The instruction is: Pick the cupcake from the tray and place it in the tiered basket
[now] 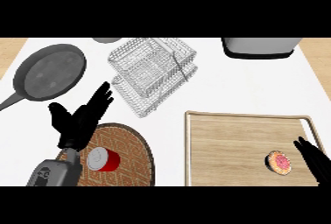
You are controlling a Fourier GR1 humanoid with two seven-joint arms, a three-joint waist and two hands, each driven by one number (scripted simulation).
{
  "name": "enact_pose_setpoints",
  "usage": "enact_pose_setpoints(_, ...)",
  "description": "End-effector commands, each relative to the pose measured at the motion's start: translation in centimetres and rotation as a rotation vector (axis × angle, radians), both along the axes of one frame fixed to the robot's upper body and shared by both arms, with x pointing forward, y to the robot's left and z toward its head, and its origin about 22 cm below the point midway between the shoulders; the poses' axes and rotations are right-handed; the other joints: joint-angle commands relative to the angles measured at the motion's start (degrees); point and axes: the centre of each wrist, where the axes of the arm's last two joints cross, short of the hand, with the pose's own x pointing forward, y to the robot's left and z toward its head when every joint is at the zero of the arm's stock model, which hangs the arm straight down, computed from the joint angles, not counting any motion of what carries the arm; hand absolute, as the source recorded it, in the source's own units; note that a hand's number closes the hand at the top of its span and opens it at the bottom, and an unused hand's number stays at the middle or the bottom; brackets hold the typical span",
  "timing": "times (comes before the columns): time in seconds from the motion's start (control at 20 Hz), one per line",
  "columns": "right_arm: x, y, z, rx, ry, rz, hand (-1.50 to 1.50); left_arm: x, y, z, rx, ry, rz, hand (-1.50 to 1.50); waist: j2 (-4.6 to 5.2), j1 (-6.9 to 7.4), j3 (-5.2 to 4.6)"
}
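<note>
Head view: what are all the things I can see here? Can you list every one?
frying pan: one, dark grey, upper left
round thing: one, grey, top edge, mostly cut off
tiered basket: one, silver wire, top centre
appliance: one, grey and black, top right, partly cut off
tray: one, light wood, lower right
cupcake: one, pink top, on the tray's right part
mat: one, brown woven, lower left
cup: one, red, white top, on the mat
counter: one, white
left robot hand: one, black, open, over the mat's edge
right robot hand: one, black, open, right of the cupcake
</note>
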Motion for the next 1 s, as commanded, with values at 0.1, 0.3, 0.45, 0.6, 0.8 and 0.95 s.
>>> enact_pose_setpoints(0.1,2.0,-0.3,-1.2,0.019,0.007,0.001,-1.5,1.2,0.0,-0.5,-0.004,-0.026,0.004,0.0,0.03,-0.02,0.01)
enact_pose_setpoints(0.3,1.8,-1.5,-1.9,0.039,0.016,-0.024,-1.5,-0.1,-0.2,0.3,-0.017,0.001,0.008,0.0,0.0,0.03,0.01)
enact_pose_setpoints(0.45,3.1,-0.8,-3.3,0.033,0.031,-0.007,-1.5,-1.2,0.5,0.9,0.001,0.0,-0.001,0.0,-0.01,0.28,0.02)
enact_pose_setpoints(0.6,4.0,0.5,-5.2,0.029,0.032,-0.009,-1.5,-1.6,0.4,-1.1,-0.008,-0.003,-0.026,0.0,0.04,0.54,0.03)
enact_pose_setpoints(0.8,3.8,-1.0,-3.8,0.04,0.033,-0.004,-1.5,-0.3,0.2,-0.8,-0.013,-0.011,-0.002,0.0,0.03,0.09,0.01)
enact_pose_setpoints(0.95,5.1,0.1,-5.3,0.014,0.054,0.04,-1.5,0.9,1.0,0.9,-0.009,-0.013,0.004,0.0,0.06,0.31,0.03)
